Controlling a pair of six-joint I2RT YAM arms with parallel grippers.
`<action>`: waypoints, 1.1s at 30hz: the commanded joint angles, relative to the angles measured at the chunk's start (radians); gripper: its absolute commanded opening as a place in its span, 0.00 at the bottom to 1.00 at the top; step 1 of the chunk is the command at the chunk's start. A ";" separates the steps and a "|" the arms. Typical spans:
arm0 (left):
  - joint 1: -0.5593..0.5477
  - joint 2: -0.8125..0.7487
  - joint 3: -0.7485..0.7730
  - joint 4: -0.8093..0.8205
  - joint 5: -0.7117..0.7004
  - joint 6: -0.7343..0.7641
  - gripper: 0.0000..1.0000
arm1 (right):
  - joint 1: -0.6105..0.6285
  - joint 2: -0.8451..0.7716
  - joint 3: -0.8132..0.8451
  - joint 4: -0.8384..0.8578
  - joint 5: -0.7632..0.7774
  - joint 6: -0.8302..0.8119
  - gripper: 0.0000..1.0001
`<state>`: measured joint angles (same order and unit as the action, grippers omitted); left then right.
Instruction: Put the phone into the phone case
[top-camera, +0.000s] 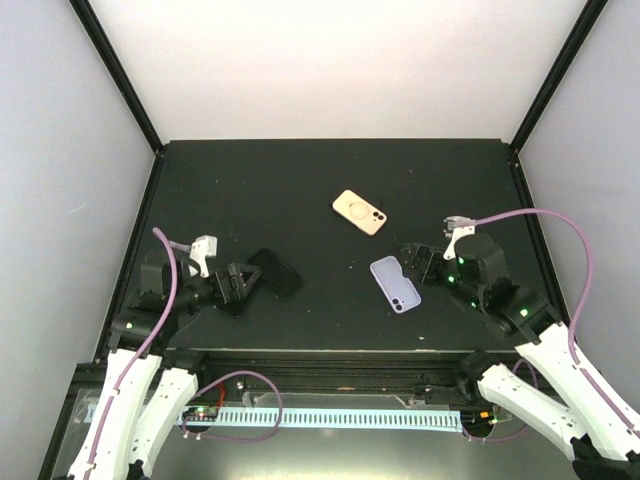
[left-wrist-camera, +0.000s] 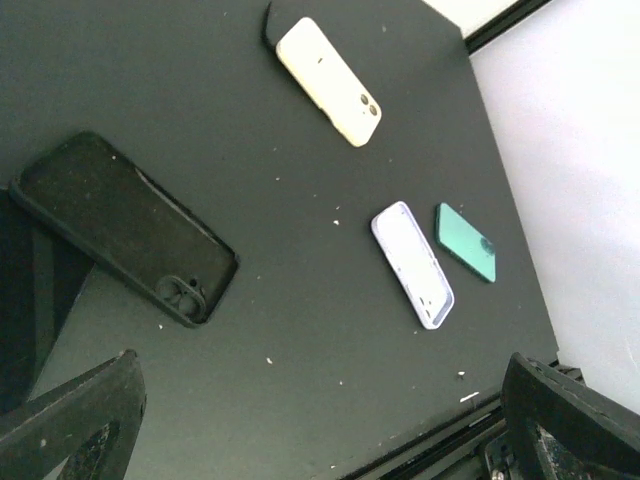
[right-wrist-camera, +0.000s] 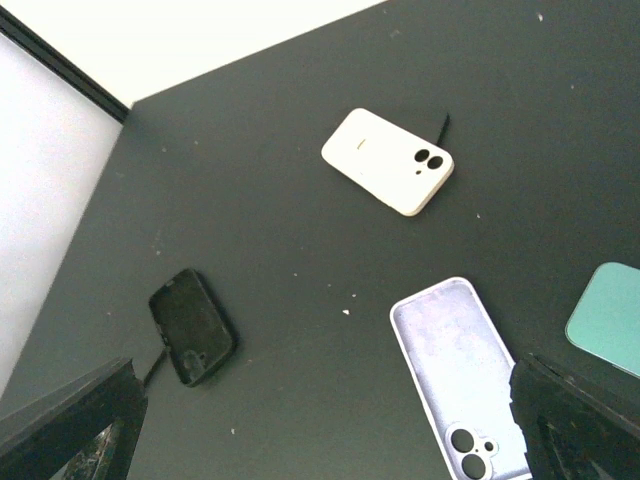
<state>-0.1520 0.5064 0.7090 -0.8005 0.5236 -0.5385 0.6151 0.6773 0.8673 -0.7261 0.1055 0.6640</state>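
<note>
A lavender phone case (top-camera: 395, 284) lies open side up and empty right of centre; it also shows in the right wrist view (right-wrist-camera: 455, 360) and the left wrist view (left-wrist-camera: 412, 263). A teal phone (left-wrist-camera: 466, 242) lies flat just beside it, also at the right wrist view's edge (right-wrist-camera: 608, 318); my right gripper hides it in the top view. My right gripper (top-camera: 413, 261) is open and empty, just right of the lavender case. My left gripper (top-camera: 238, 283) is open and empty, next to a black empty case (top-camera: 275, 271), (left-wrist-camera: 120, 225).
A cream phone or case (top-camera: 359, 212) lies back up, camera lenses showing, behind the lavender case; it also shows in both wrist views (right-wrist-camera: 388, 161), (left-wrist-camera: 328, 81). The dark table (top-camera: 300, 180) is walled at the sides and back, with a black rail along the front.
</note>
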 joint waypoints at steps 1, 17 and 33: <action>-0.003 0.048 0.001 0.010 0.032 0.017 0.99 | -0.004 0.058 -0.013 0.043 -0.009 -0.005 1.00; -0.003 0.054 -0.016 0.169 -0.047 -0.050 0.99 | -0.005 0.080 0.012 0.099 0.051 -0.120 1.00; -0.145 0.284 -0.054 0.189 -0.044 -0.040 0.93 | -0.431 0.626 -0.012 0.209 -0.058 -0.087 0.95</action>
<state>-0.2565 0.8108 0.6743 -0.6701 0.4896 -0.5632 0.3080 1.2598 0.8860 -0.5987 0.1646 0.5457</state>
